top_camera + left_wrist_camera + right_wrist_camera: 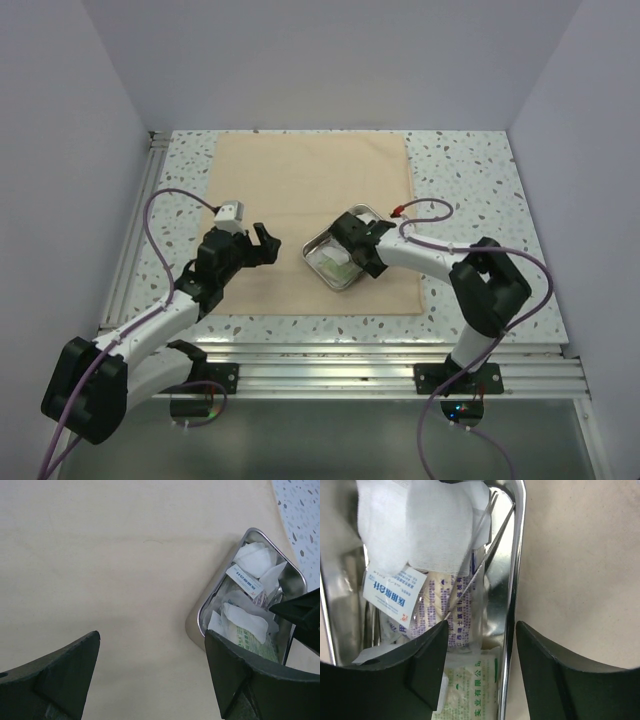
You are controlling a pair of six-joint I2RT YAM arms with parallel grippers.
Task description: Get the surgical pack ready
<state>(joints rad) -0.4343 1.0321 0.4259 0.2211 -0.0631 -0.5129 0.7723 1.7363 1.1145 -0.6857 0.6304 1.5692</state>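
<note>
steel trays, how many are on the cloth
1: the steel tray sits on the tan cloth near its right edge, under the right end effector. Arms may hide others.

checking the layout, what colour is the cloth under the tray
Plain tan cloth; the top external view shows it best.

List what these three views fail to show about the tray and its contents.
Top view: the sachets in the tray are too small to tell apart; the right tool covers part of it.
Left wrist view: a finger of the left tool hides the tray's near end.
Right wrist view: frame edges cut off the tray.
</note>
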